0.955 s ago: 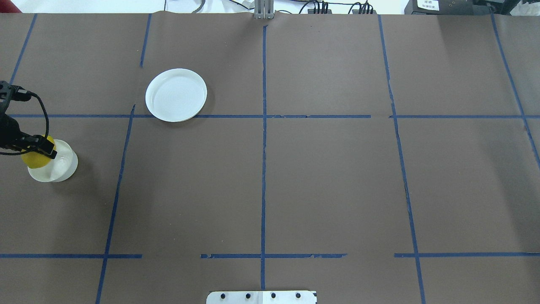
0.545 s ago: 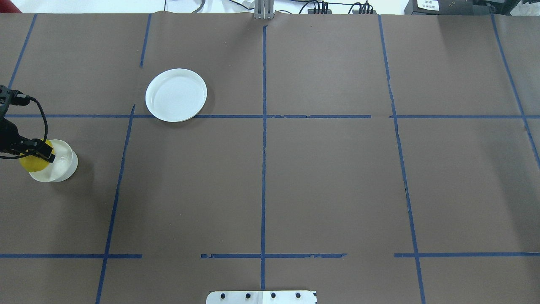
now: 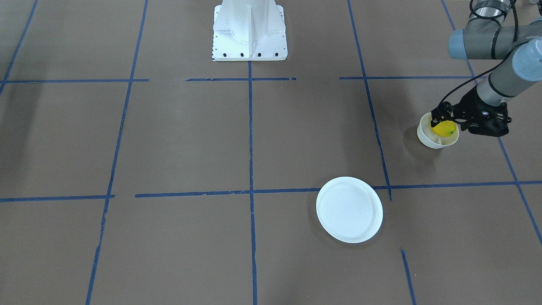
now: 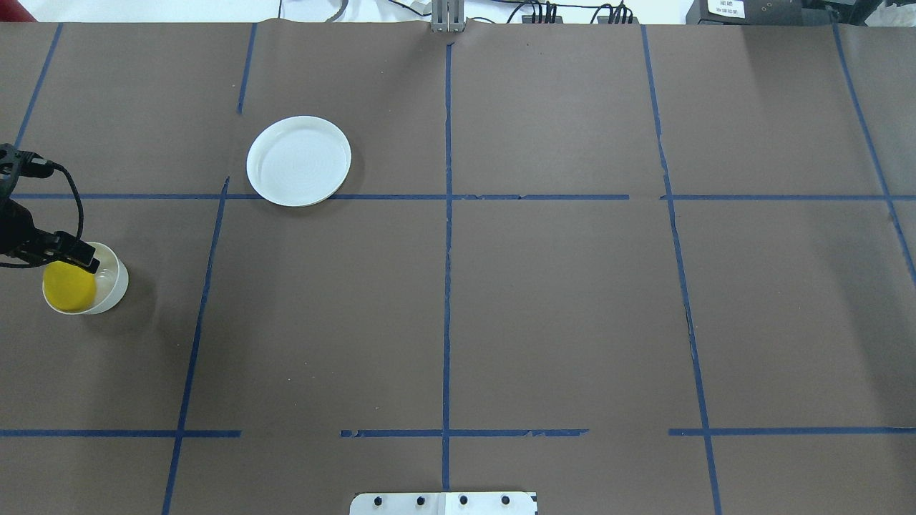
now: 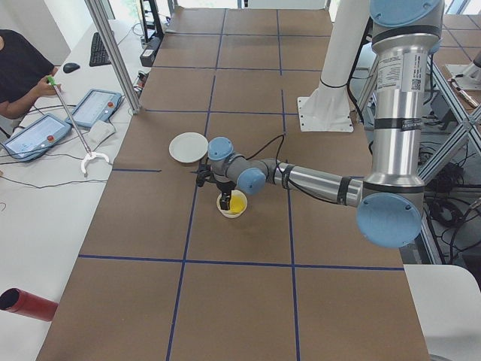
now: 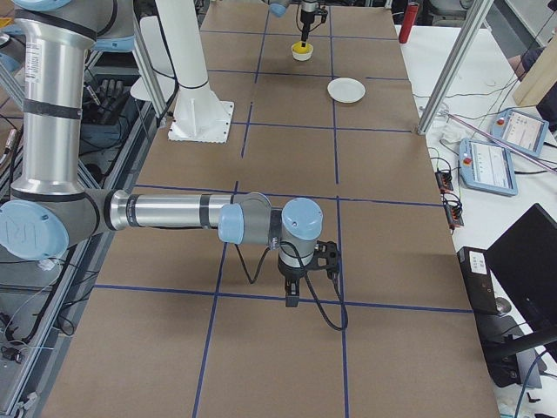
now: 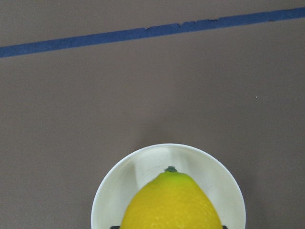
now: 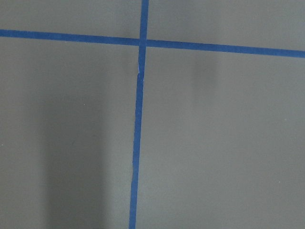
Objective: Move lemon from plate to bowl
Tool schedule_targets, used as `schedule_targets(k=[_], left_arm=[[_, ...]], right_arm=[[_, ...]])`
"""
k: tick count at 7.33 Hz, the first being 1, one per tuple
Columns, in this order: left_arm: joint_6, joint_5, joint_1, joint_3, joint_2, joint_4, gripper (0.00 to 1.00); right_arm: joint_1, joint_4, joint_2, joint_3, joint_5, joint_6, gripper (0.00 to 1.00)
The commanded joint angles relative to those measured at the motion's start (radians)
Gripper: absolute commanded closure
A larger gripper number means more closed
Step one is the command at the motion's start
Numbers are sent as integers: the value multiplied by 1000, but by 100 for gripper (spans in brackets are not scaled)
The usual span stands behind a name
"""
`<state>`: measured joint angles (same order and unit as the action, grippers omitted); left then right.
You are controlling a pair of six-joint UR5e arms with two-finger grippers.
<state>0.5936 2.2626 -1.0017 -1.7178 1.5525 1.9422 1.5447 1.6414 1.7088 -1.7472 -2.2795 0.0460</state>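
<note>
The yellow lemon (image 4: 68, 287) lies inside the small white bowl (image 4: 113, 277) at the table's left edge. It also shows in the front view (image 3: 444, 128) and fills the bowl (image 7: 119, 181) in the left wrist view (image 7: 170, 202). My left gripper (image 4: 70, 256) hovers just above the bowl's rim with its jaws apart and free of the lemon. The white plate (image 4: 299, 161) is empty, farther off to the right. My right gripper (image 6: 291, 298) shows only in the exterior right view, low over bare table; I cannot tell whether it is open or shut.
Blue tape lines grid the brown table cover. The robot's white base (image 3: 250, 29) stands at the near edge. A person sits at a side desk with tablets (image 5: 30, 135) beyond the table's far side.
The lemon has left the left gripper's fingers and dropped lower into the bowl. The bowl has shifted slightly. The left gripper has stayed above the rim.
</note>
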Motion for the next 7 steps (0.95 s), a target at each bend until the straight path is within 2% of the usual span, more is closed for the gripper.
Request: schedule_targets(k=[1, 2, 4, 6, 7], left_arm=[[-11, 3, -3, -9, -8, -5, 0], [-111, 3, -20, -17, -17, -14, 1], [-287, 3, -169, 0, -49, -40, 1], [-641, -3, -391, 0, -32, -337, 1], [-831, -6, -522, 3, -22, -441, 1]], right_arm=[[0, 0, 0, 0, 0, 0, 0], [0, 0, 0, 0, 0, 0, 0], [0, 0, 0, 0, 0, 0, 0], [0, 0, 0, 0, 0, 0, 0], [0, 0, 0, 0, 0, 0, 0]])
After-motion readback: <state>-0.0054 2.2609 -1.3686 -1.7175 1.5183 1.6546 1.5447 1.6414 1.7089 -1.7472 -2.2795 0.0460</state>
